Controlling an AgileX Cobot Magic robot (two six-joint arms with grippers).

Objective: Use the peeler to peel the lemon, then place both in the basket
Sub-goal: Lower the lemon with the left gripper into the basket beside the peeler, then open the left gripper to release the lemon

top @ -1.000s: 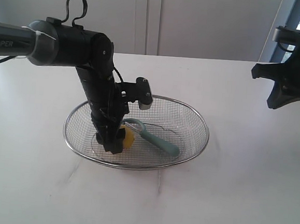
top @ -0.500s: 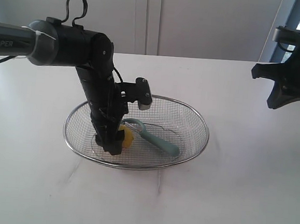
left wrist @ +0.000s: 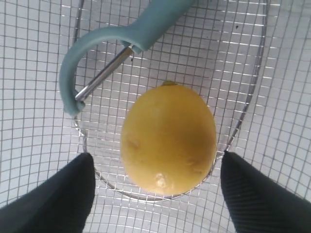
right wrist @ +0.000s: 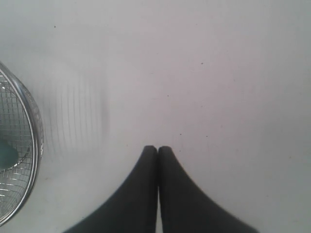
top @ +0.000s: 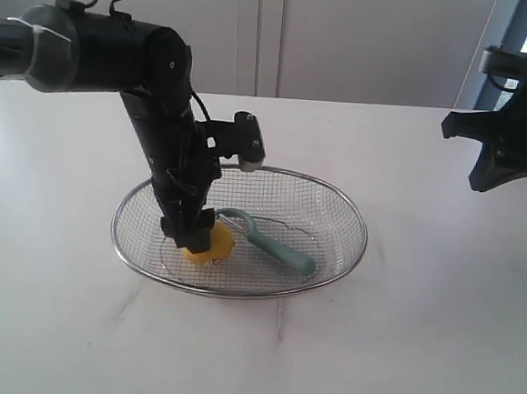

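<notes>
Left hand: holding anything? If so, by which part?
Nothing is held. The left hand is open, its fingers standing apart on either side of the lemon, which lies on the mesh of the basket.

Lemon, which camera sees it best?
The left wrist view: the lemon fills the middle, whole, on the basket mesh. The exterior view shows it small, half hidden behind the left hand. The right wrist view misses it.

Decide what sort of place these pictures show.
Probably a robotics lab or test bench, not a kitchen: a bare white table, a black robot arm, and just a wire basket holding a lemon and a peeler.
</notes>
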